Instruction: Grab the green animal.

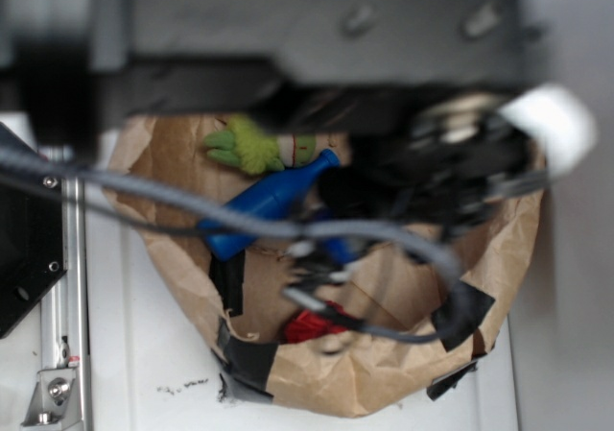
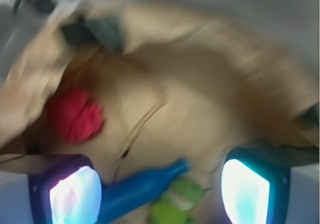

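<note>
In the wrist view the hand [image 2: 160,191] is spread wide, empty, with the green animal [image 2: 177,201] lying between its fingers, touching the blue bottle [image 2: 137,189] inside the brown paper bag [image 2: 215,99].

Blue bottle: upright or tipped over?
Tipped over. The blue bottle lies on its side on the brown paper, neck toward the green animal.
</note>
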Robot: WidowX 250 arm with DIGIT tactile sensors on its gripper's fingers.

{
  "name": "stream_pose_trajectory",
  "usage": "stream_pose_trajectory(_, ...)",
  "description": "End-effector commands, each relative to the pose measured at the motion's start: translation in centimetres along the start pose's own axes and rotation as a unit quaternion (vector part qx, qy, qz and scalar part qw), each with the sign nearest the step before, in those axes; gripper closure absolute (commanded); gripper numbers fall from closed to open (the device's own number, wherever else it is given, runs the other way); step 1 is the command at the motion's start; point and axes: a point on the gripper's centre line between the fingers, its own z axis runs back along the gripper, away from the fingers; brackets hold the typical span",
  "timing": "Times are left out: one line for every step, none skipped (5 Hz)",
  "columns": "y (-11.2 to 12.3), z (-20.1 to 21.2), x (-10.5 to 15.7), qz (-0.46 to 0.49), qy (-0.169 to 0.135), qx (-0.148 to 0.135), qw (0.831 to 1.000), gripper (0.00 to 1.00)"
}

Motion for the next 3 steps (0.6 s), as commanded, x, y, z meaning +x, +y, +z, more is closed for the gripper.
stream_pose_trajectory(-1.0,0.3,-2.5,-0.013,-0.02,0.005,1.0,0.0)
stream_pose_trajectory(-0.6,-0.3,-3.0,-0.009,-0.021,0.003,1.0,0.0)
stream_pose_trajectory(0.4,-0.9,-3.5,-0.018,-0.03,-0.001,0.999,0.0)
